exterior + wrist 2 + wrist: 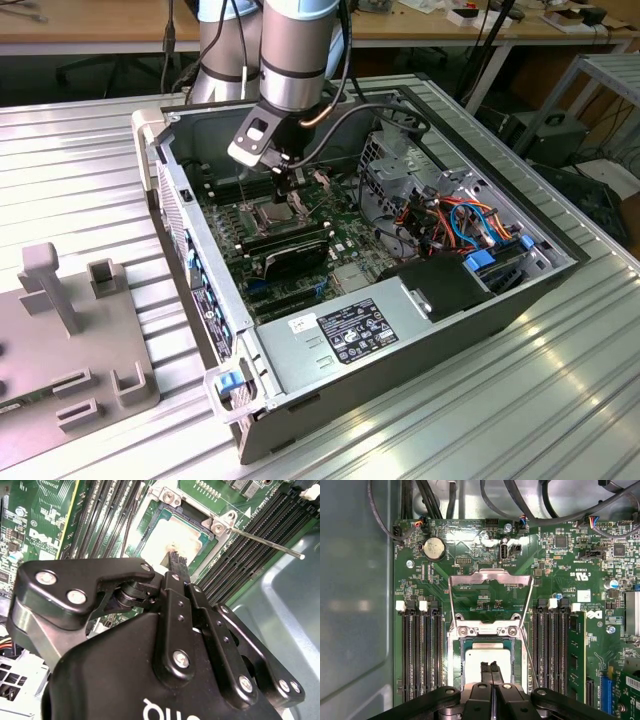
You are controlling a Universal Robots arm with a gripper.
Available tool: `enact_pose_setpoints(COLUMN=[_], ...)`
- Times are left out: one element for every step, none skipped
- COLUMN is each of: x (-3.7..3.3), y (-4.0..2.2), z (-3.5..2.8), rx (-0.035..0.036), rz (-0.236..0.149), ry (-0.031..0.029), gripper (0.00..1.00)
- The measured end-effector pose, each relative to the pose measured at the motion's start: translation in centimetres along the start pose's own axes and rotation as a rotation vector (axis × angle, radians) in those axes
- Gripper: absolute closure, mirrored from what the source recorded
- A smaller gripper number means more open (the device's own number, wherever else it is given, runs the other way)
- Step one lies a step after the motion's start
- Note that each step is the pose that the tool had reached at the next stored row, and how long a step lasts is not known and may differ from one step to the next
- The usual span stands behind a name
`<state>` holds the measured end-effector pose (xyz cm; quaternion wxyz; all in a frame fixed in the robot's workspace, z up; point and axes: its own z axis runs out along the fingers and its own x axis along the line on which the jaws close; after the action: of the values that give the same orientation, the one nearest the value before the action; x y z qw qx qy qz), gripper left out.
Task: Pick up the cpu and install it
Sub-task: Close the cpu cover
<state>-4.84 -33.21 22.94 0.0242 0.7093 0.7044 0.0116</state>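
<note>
Silver-grey square cpu sits in its open metal socket frame; black gripper, upper-middle in the exterior view, hangs above, clenched empty.

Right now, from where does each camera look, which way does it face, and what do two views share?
Exterior view: off the arm, above the open computer case, looking down into it; the arm and gripper show.
First wrist view: on the wrist, looking straight down at the motherboard; the shut gripper shows.
Second wrist view: on the wrist, looking slantwise past the gripper.
Both wrist views share the cpu in its socket.
</note>
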Motion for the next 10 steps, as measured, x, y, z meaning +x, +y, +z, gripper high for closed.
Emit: enact_pose_setpoints(x=[0.0,0.0,0.0,0.0,0.0,0.0,0.0,0.0,0.0,0.0], y=[0.0,0.0,0.0,0.0,0.01,0.01,0.01,0.01,0.01,0.01], z=[-0.02,-0.04,-0.04,-0.06,-0.07,-0.08,-0.09,-0.1,-0.13,-0.15], rx=[0.0,-0.0001,-0.0001,-0.0001,-0.0001,0.0,0.0,-0.0001,0.0,0.0], rz=[0.0,0.0,0.0,0.0,0.0,0.0,0.0,0.0,0.0,0.0], ry=[0.0001,0.0002,0.0003,0.0001,0.0002,0.0001,0.0001,0.0001,0.0,0.0001], gripper=[0.89,0.89,0.89,0.89,0.89,0.89,0.89,0.89,0.89,0.89])
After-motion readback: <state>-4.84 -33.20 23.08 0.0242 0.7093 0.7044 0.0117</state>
